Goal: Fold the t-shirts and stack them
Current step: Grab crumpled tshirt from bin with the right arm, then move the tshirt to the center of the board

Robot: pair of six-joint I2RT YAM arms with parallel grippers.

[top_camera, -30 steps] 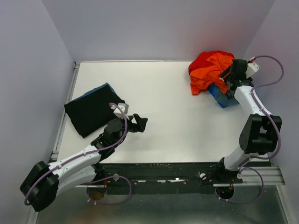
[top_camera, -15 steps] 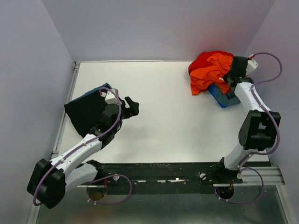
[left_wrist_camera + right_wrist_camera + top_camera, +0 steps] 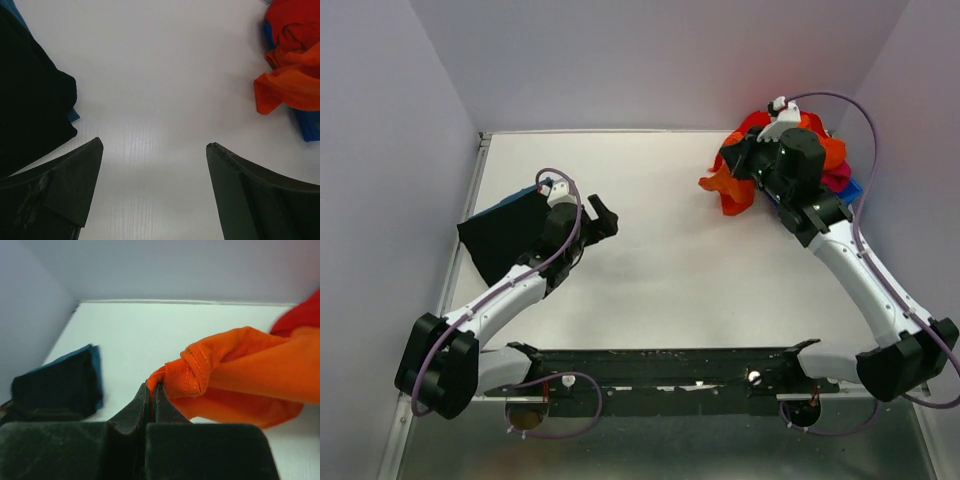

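My right gripper is shut on a hem fold of the bright orange t-shirt, and the cloth trails back to the right. In the top view this gripper holds the orange t-shirt stretched left out of the heap of red and orange t-shirts at the back right. A folded black t-shirt lies at the left on a grey-blue one. My left gripper stands open just right of the black t-shirt, with bare table between its fingers.
A small blue bin sits under the heap near the right wall, with magenta cloth beside it. Walls close off the table at the back, left and right. From the left wrist the bin shows below the orange cloth.
The right gripper shut on the orange t-shirt and swung left, pulling it out of the heap. The left arm moved back and left toward the black t-shirt, its gripper staying open.
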